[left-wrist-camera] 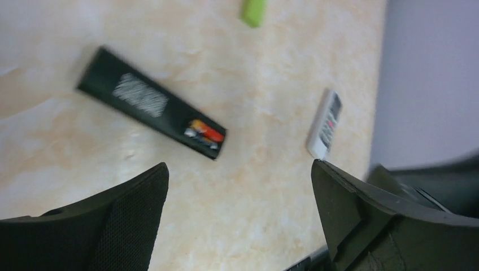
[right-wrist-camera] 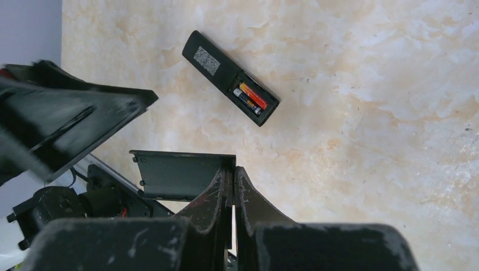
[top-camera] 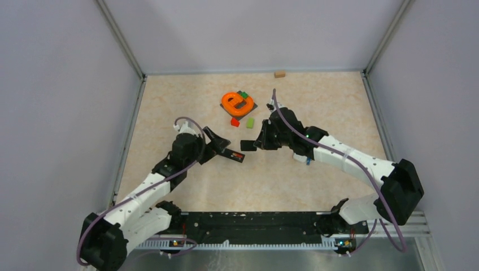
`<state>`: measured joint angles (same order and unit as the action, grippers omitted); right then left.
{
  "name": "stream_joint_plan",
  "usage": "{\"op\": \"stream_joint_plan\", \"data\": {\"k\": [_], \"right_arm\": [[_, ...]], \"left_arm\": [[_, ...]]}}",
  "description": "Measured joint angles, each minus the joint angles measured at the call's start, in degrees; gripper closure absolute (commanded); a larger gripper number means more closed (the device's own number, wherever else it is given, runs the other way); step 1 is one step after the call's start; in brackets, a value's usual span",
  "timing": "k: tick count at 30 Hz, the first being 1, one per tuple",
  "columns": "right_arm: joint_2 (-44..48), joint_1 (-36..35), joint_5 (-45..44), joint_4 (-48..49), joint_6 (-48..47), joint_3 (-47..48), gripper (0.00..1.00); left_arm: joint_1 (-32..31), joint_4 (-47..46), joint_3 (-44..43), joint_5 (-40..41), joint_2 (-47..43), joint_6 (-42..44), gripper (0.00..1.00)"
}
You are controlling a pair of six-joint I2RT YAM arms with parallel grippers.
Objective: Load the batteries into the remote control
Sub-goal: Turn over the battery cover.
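The black remote control (right-wrist-camera: 229,76) lies back-up on the table with its compartment open. Two batteries (right-wrist-camera: 250,97), one orange-red and one dark, sit inside it. They also show in the left wrist view (left-wrist-camera: 204,132), and the remote shows in the top view (top-camera: 233,154). My right gripper (right-wrist-camera: 233,169) is shut on a thin black battery cover (right-wrist-camera: 181,175) and holds it just right of the remote's open end (top-camera: 247,145). My left gripper (left-wrist-camera: 240,175) is open and empty, hovering over the remote's left end (top-camera: 217,142).
A white remote (left-wrist-camera: 326,124) lies to the right, under the right arm. An orange ring on a dark plate (top-camera: 237,103), a red block (top-camera: 234,121) and a green block (top-camera: 249,122) sit behind. A small wooden block (top-camera: 279,73) is at the back wall.
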<state>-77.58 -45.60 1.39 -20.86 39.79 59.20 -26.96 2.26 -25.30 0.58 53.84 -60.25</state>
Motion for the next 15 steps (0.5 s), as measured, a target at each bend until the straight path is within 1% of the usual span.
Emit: {"op": "stream_joint_plan", "data": {"k": [3,5,7,9,11,15], "right_arm": [[-0.6,0.0,0.1,-0.8,0.5,1.4,1.00],[-0.6,0.0,0.3,-1.6,0.7,1.6,1.00],[-0.7,0.0,0.5,-2.2,0.7,1.9,1.00],[-1.1,0.0,0.6,-3.0,0.7,2.6,1.00],[-1.2,0.0,0.9,-3.2,0.7,2.9,1.00],[-1.2,0.0,2.0,-4.2,0.7,3.6,1.00]], "left_arm": [[0.0,-0.4,-4.9,-7.2,-2.3,7.9,0.01],[0.0,-2.1,-7.8,-11.1,-3.0,11.1,0.01],[0.0,-5.0,-9.6,-15.5,-3.0,12.8,0.05],[0.0,-8.3,-9.9,-20.2,-2.3,13.6,0.13],[0.0,-11.0,-9.9,-24.7,-0.2,13.8,0.26],[-0.1,-12.6,-9.9,-30.5,4.5,14.5,0.41]]}}
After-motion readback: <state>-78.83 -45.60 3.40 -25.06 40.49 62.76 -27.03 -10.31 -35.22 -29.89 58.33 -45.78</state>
